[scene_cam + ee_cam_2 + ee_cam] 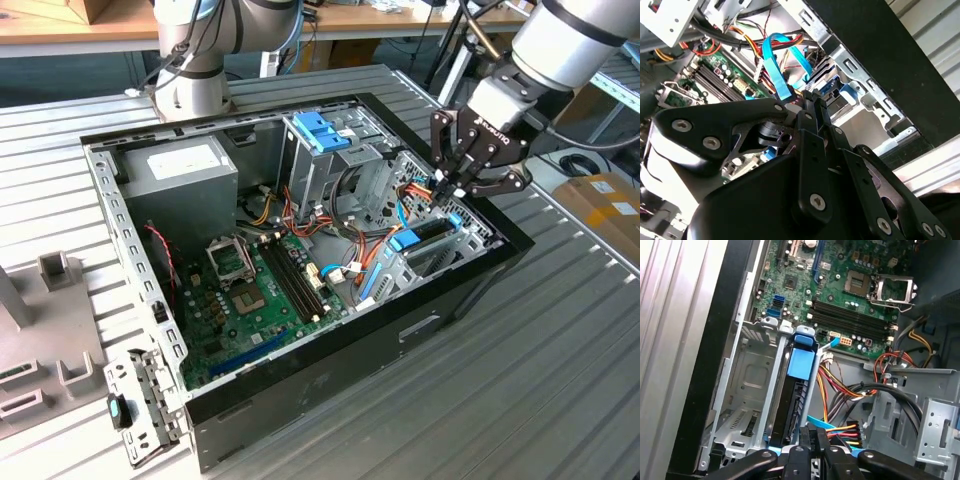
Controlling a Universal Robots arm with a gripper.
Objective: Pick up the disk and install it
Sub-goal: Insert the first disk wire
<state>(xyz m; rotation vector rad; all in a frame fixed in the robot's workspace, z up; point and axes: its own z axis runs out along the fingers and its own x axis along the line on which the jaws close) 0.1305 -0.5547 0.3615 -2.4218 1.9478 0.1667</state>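
Note:
The disk (428,232), a dark grey drive in a bright blue carrier, lies slotted in the metal bay (470,235) at the open computer case's corner on the exterior view's right. In the first wrist view the disk (792,400) lies lengthwise between the bay's rails, its blue tab towards the motherboard. My gripper (453,191) hangs just above the disk's cable end, jaws closed on the cables' black connector. The fingertips (810,436) are close together by the disk's end. My gripper (810,100) is over the bay beside the disk (839,104).
Orange and blue cables (840,429) run right beside the fingertips. An upright metal cage with a lighter blue tab (322,130) stands behind the bay. The motherboard (260,300) and power supply (185,170) fill the case. A second arm's base (195,75) stands at the back.

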